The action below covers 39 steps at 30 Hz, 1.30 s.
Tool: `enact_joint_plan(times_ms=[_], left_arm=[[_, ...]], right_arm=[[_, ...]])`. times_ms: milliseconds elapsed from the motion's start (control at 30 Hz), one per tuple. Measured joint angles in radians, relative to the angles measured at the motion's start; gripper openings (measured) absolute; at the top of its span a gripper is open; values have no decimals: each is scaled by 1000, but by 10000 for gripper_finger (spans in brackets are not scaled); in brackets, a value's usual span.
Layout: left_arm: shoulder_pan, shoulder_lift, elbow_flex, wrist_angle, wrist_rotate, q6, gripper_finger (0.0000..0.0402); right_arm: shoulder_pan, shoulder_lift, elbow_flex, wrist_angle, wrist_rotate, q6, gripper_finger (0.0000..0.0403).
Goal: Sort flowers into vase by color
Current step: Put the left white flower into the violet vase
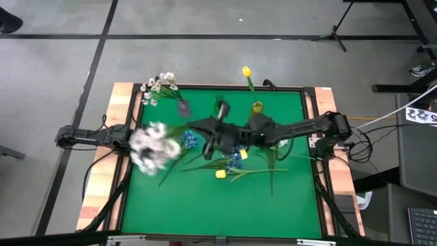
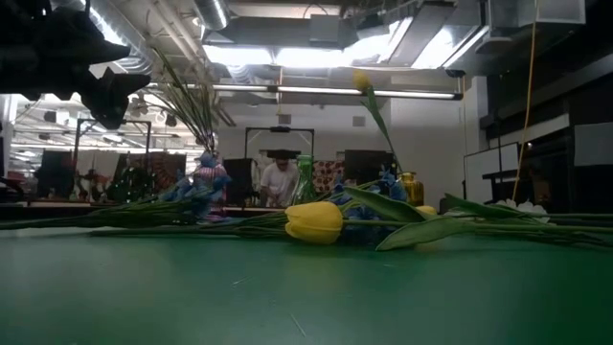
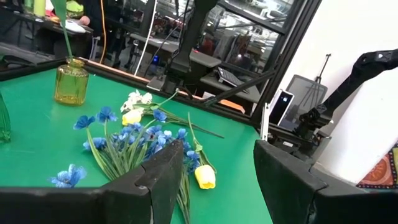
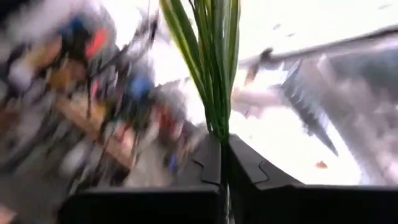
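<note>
No legible text or labels

- I count two loose yellow tulip-like buds [image 3: 204, 177] [image 3: 132, 116] on my green table.
- One more yellow bud [image 1: 246, 71] stands in one yellow glass vase [image 1: 257, 107].
- Two dark arms.

the table [image 1: 205, 205] had a green mat top framed by a pale wooden edge [image 1: 95, 198]. on the mat lay a loose heap of flowers [image 1: 235, 164] near the middle: blue clustered blooms [image 3: 140, 137] on green leafy stems, a yellow tulip bud [image 2: 313, 221] lying on its side towards the near edge, and another yellow bud [image 3: 132, 116] beside a white sprig [image 3: 137, 98] farther back. a yellow glass vase [image 1: 257, 107] with one upright yellow tulip [image 1: 246, 71] stood near the far edge, and a vase of white sprays [image 1: 161, 85] stood at the far left corner.
</note>
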Motion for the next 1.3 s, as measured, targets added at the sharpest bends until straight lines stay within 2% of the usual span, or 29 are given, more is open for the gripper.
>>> enact_joint_plan(times_ms=[133, 200, 300, 400, 700, 1000, 1300], left_arm=[[0, 0, 0, 0, 0, -5, 194], [0, 0, 0, 0, 0, -4, 194], [0, 0, 0, 0, -2, -4, 194], [0, -1, 0, -1, -2, -5, 194], [0, 2, 0, 0, -6, -1, 194], [0, 2, 0, 0, 16, -24, 194], [0, 2, 0, 0, 45, -88, 194]], right_arm=[[-94, 34, -234, 556, -122, 155, 4], [-134, 69, -306, 722, -134, 245, 4], [-172, 93, -319, 709, -134, 338, 4], [-183, 151, -268, 716, -132, 359, 4], [-287, 415, 7, 709, -114, 547, 13], [-312, 675, 286, 712, -72, 684, 13], [-344, 754, 346, 681, -24, 762, 12]])
